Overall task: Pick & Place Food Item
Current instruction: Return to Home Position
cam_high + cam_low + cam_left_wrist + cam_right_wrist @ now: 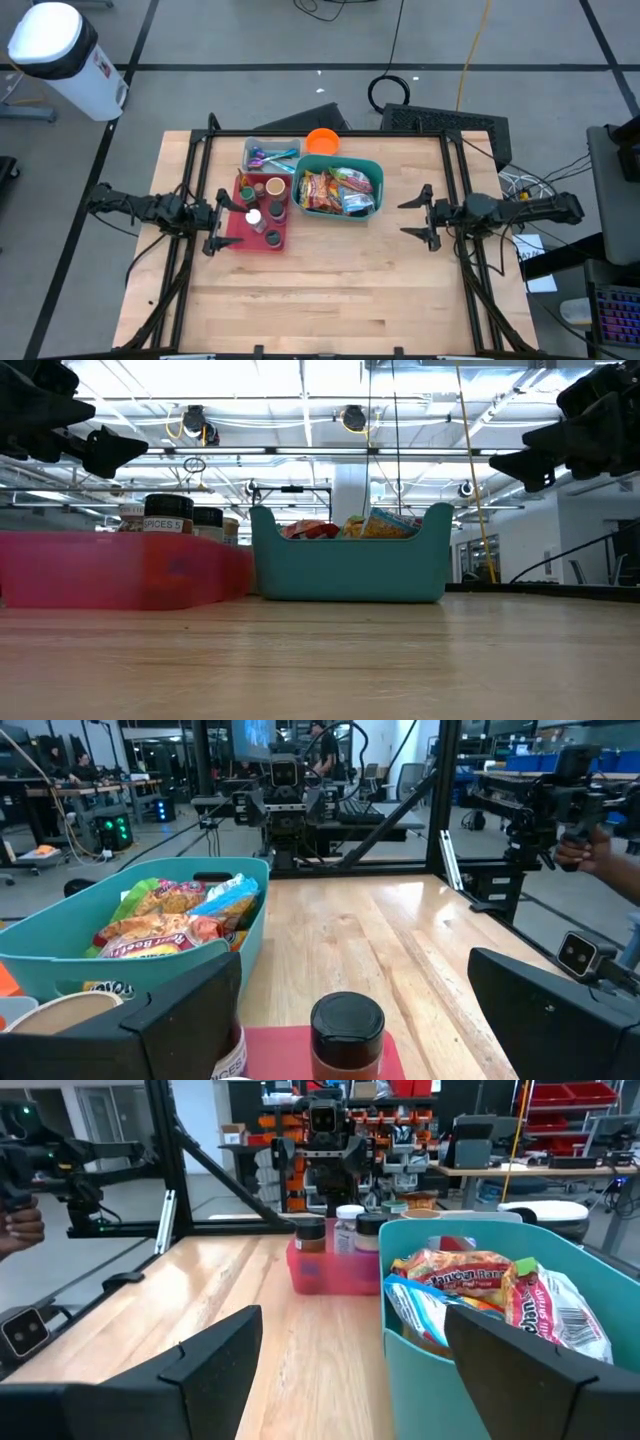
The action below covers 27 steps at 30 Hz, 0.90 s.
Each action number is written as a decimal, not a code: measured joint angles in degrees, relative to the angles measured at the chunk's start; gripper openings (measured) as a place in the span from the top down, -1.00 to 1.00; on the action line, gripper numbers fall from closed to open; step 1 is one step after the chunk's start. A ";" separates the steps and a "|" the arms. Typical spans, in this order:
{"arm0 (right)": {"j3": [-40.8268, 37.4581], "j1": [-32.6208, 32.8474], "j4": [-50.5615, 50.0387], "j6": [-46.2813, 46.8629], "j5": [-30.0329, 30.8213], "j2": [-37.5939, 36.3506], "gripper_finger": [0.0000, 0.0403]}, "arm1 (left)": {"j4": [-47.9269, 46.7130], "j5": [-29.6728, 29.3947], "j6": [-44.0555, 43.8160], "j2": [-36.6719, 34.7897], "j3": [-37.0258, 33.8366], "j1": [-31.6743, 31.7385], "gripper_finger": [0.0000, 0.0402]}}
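Note:
A teal bin point(372, 172) sits at the table's middle, toward the far side, and holds several snack packets point(332, 190), also seen in the right wrist view point(470, 1280). Left of it lies a red tray point(240, 232) with several spice jars point(274, 187). My left gripper point(218, 222) hovers open and level over the red tray's left end, pointing at the bin. My right gripper point(413, 217) hangs open and level to the right of the bin, pointing at it, with nothing between its fingers. Both are well above the table in the low view.
A clear box of utensils point(270, 154) and an orange bowl point(322, 140) stand behind the tray and bin at the far edge. The near half of the wooden table point(330, 300) is bare. A person's hand point(600, 850) shows beyond the table's edge.

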 joint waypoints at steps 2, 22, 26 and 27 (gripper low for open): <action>0.00 0.00 -1.39 -0.02 0.02 -1.27 -0.52 | 0.40 0.00 0.11 -0.01 -0.07 0.00 -0.98; -0.07 0.02 -4.00 -1.57 -0.17 -3.49 -0.52 | 3.13 -1.54 0.32 -0.02 -0.13 0.00 -0.98; -0.07 0.02 -4.06 -2.67 -0.17 -2.43 -0.52 | 7.05 -0.95 0.58 -0.02 -1.30 0.00 -0.98; -0.07 0.02 -4.06 -2.80 -0.15 -2.31 -0.52 | 8.45 -0.75 1.30 -0.02 -2.11 0.00 -0.98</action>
